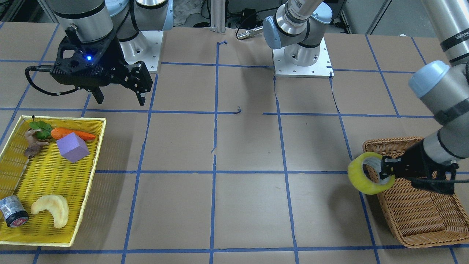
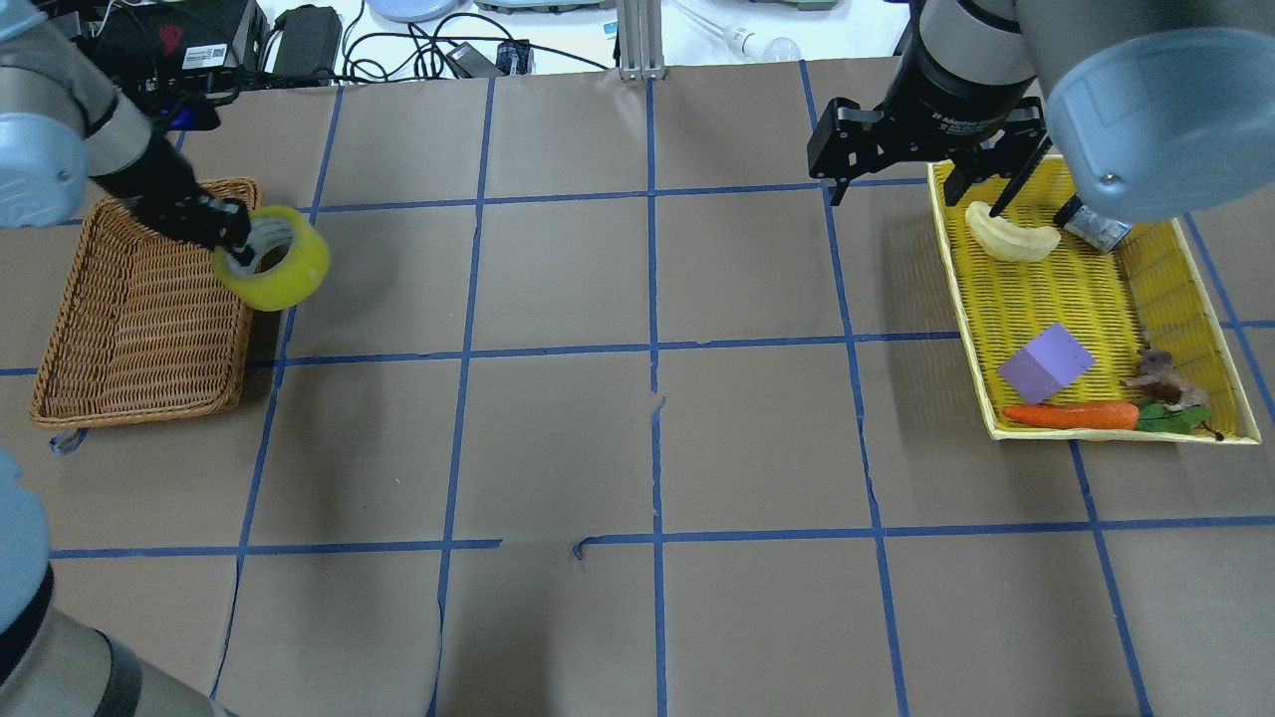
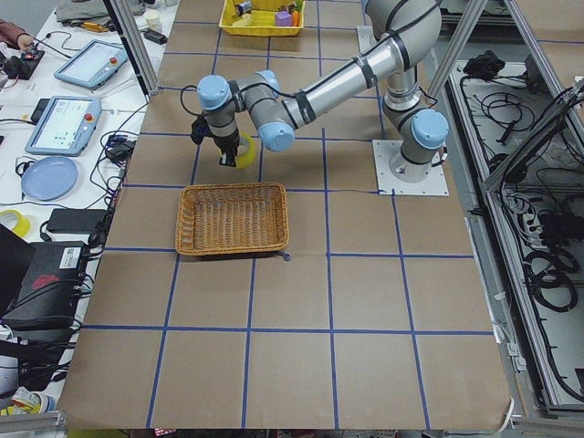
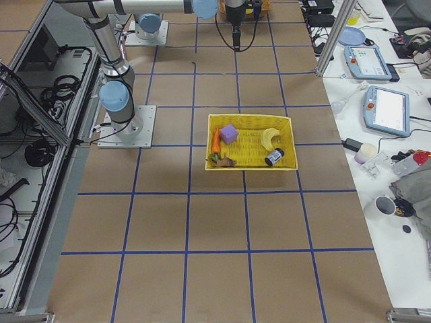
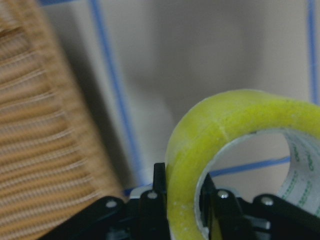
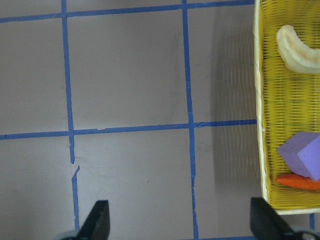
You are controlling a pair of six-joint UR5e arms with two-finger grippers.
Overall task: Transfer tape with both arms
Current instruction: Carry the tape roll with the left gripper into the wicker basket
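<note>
Both aloft: left gripper (image 1: 383, 172) pinches the tape (image 1: 355, 175) (beside basket (image 1: 421, 216)); right gripper (image 1: 120, 99) gapes downward, empty.

Even, bright light falls from above on the paper-covered table (image 2: 757, 438), casting only soft, diffuse shadows: a broad grey patch near the bottom of the overhead view and a faint band beside the yellow tray (image 6: 257, 100) in the right wrist view, which is sharp throughout. The left wrist view is partly blurred, the tape (image 5: 220, 122) close to the lens fairly sharp and the wicker basket (image 5: 35, 150) out of focus. Pale highlights streak the metal arms (image 1: 443, 22) in the front-facing view, where a small blue light glows on the housing above the right gripper (image 1: 120, 99).
</note>
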